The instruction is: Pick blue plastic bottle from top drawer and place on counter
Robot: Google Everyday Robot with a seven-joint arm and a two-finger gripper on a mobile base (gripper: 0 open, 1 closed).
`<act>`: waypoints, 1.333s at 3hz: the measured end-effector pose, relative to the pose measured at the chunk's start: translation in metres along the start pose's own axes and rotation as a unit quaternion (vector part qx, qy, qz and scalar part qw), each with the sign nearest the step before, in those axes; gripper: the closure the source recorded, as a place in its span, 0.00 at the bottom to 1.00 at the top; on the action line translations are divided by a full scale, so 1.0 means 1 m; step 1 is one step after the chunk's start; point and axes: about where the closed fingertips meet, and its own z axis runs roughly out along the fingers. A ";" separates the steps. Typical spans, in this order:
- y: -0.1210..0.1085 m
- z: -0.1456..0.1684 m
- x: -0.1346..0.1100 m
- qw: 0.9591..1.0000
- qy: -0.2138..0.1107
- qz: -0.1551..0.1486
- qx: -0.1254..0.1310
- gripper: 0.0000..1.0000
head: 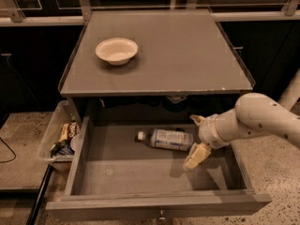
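The blue plastic bottle (166, 138) lies on its side in the open top drawer (140, 177), near the back, white cap pointing left. My gripper (195, 138) reaches in from the right, just right of the bottle's base. Its fingers are spread: one pale finger (197, 155) points down-left in front of the bottle, the other sits behind near the drawer's back. It holds nothing. The counter (187, 55) above is a flat grey top.
A cream bowl (116, 50) stands on the counter at the left. A clear plastic bin (58, 136) of snack packets sits on the floor left of the drawer. My white arm (262, 118) crosses the drawer's right wall.
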 end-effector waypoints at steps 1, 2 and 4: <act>-0.002 0.042 0.002 1.000 -0.014 -0.023 -0.016 0.00; -0.002 0.042 0.002 1.000 -0.014 -0.023 -0.017 0.00; -0.002 0.042 0.002 1.000 -0.014 -0.023 -0.017 0.42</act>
